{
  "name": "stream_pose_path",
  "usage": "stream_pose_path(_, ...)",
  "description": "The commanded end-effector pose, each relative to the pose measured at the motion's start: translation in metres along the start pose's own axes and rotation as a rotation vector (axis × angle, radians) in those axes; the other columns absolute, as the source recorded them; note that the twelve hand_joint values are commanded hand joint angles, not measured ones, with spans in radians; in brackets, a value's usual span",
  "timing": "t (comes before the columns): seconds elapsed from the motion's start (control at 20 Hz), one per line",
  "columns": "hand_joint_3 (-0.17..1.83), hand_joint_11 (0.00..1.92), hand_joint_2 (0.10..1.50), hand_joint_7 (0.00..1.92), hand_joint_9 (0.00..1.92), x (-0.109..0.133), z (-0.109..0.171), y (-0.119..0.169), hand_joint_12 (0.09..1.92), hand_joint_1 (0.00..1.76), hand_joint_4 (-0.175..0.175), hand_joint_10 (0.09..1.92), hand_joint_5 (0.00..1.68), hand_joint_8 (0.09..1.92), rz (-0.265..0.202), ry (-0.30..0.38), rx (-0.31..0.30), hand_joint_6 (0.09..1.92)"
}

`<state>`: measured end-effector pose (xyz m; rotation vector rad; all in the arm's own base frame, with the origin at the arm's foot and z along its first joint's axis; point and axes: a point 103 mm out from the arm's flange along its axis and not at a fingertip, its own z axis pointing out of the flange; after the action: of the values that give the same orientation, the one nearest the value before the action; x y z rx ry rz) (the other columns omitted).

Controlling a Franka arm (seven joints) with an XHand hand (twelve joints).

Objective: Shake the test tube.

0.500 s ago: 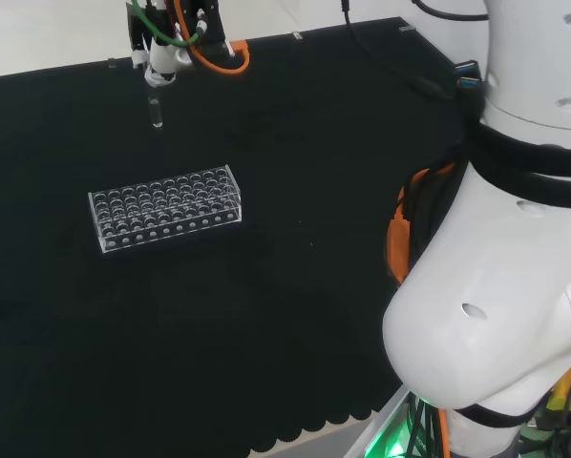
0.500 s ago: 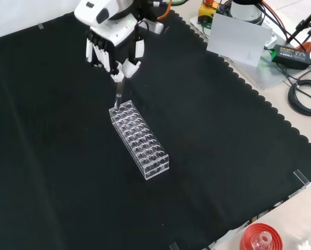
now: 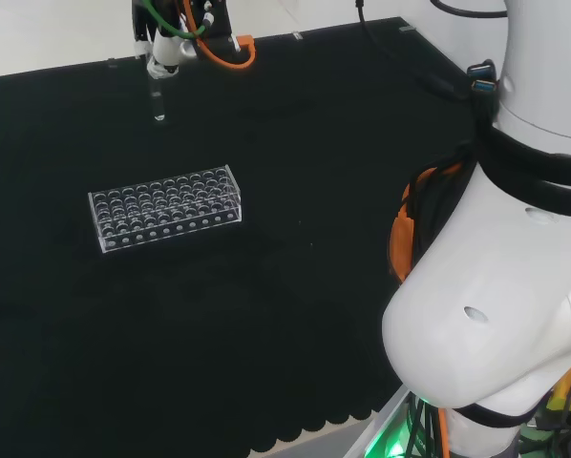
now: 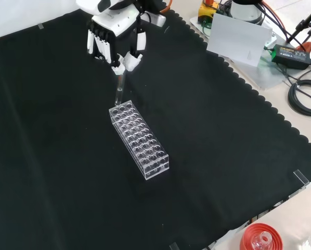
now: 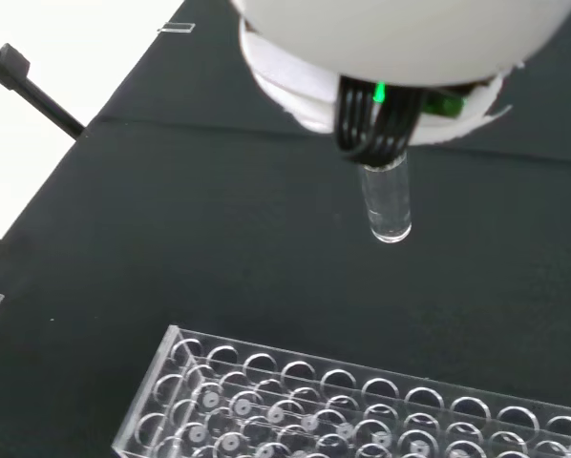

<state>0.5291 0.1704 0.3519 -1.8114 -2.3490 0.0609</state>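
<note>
Hand (image 4: 114,39) high over the far end of the bench (image 4: 223,130), fingers (image 4: 130,61) curled and pinching the top of a clear test tube (image 4: 119,91). Tube hangs roughly upright from the fingers, free of everything else.

Front view: tube's lower end sits just above and beyond the near-hand end of the clear test tube rack (image 4: 140,140), not touching it. Head view: tube (image 3: 158,103) well apart from the rack (image 3: 166,208), closer to the cloth's far edge. Wrist view: rounded tube bottom (image 5: 387,205) in the air, rack wells (image 5: 362,410) below, all appearing unoccupied. Cannot tell whether the tube holds any liquid.

Step in hand, as I judge it: tube is lifted clear of the rack and held aloft, so the shaking itself is either starting or under way.

Next move calls for short side-to-side or wrist-rocking motion with the pinch maintained, staying high enough that the tube bottom does not strike the rack's rim.
</note>
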Motion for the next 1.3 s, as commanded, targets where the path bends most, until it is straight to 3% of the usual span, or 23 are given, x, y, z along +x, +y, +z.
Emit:
stream_pose_path(0.05,0.80,0.94,0.51,1.49,1.44,0.050,0.004,0.012,1.17,1.44,-0.175,0.24,1.39,0.58,-0.095,0.121,0.011,0.48)
stream_pose_path(0.3,0.80,0.94,0.51,1.49,1.45,0.108,0.005,0.017,1.17,1.44,-0.175,0.24,1.39,0.57,-0.220,0.227,0.042,0.48)
stream_pose_path(0.45,0.80,0.94,0.51,1.49,1.45,0.114,0.008,0.015,1.17,1.44,-0.175,0.24,1.39,0.57,-0.233,0.203,0.047,0.48)
stream_pose_path(0.65,0.80,0.93,0.51,1.49,1.45,0.066,0.020,0.009,1.17,1.44,-0.175,0.24,1.39,0.57,-0.137,0.047,0.054,0.48)
stream_pose_path(0.9,0.80,0.93,0.51,1.49,1.45,-0.028,0.028,-0.012,1.17,1.44,-0.175,0.24,1.39,0.57,0.079,-0.087,0.091,0.47)
stream_pose_path(1.05,0.80,0.93,0.50,1.50,1.45,-0.071,0.023,-0.027,1.17,1.44,-0.175,0.24,1.39,0.57,0.173,-0.136,0.092,0.47)
stream_pose_path(1.2,0.80,0.93,0.50,1.50,1.45,-0.088,0.016,-0.033,1.17,1.44,-0.175,0.24,1.39,0.57,0.216,-0.148,0.077,0.47)
stream_pose_path(1.3,0.80,0.93,0.50,1.50,1.45,-0.086,0.013,-0.031,1.17,1.44,-0.175,0.23,1.39,0.57,0.212,-0.135,0.067,0.47)
